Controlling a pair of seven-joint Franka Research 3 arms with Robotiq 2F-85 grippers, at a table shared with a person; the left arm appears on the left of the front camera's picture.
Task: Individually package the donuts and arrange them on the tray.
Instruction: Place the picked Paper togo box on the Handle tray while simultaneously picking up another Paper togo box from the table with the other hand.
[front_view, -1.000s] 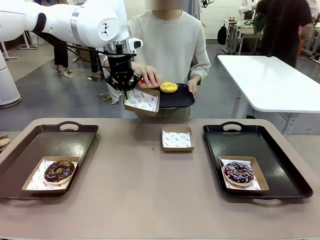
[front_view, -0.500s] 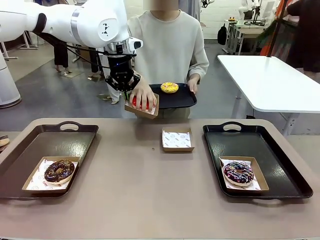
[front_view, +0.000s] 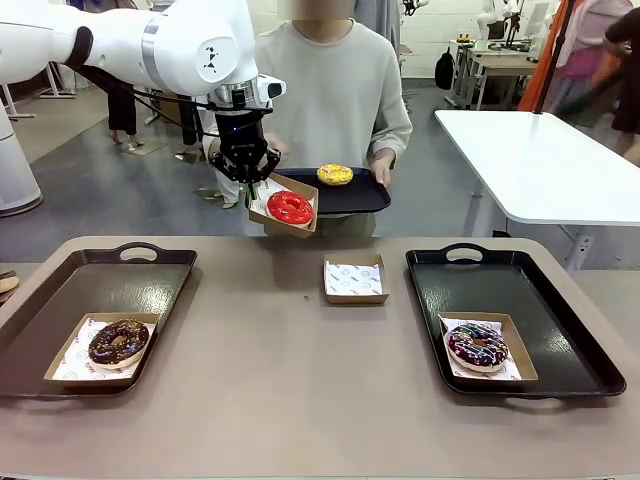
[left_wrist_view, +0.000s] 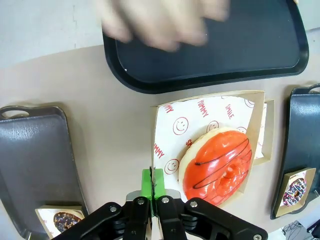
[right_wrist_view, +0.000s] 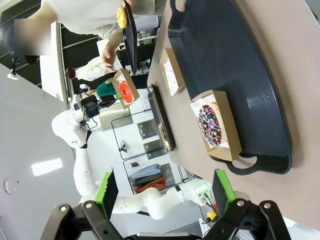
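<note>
Fingers of left gripper (left_wrist_view: 154, 183) clamped on one edge of the tilted cardboard box (left_wrist_view: 174, 120), risking the red donut (left_wrist_view: 217, 167) sliding out should the thin grip slip.

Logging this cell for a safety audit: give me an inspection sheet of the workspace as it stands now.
Surface: brown tabletop carrying a left black tray and a right black tray.
Job's things: chocolate sprinkled donut boxed on the left tray; dark purple sprinkled donut boxed on the right tray; glossy red donut in a paper-lined cardboard box held aloft; yellow donut on the person's black tray; empty cardboard box mid-table.
Clutter: small dark speck on the tabletop.
Grippers: left gripper shut on that box's edge; right gripper open, holding nothing.
Cables: black cable under the left arm.
Surroundings: person in cream sweater; white table behind.
</note>
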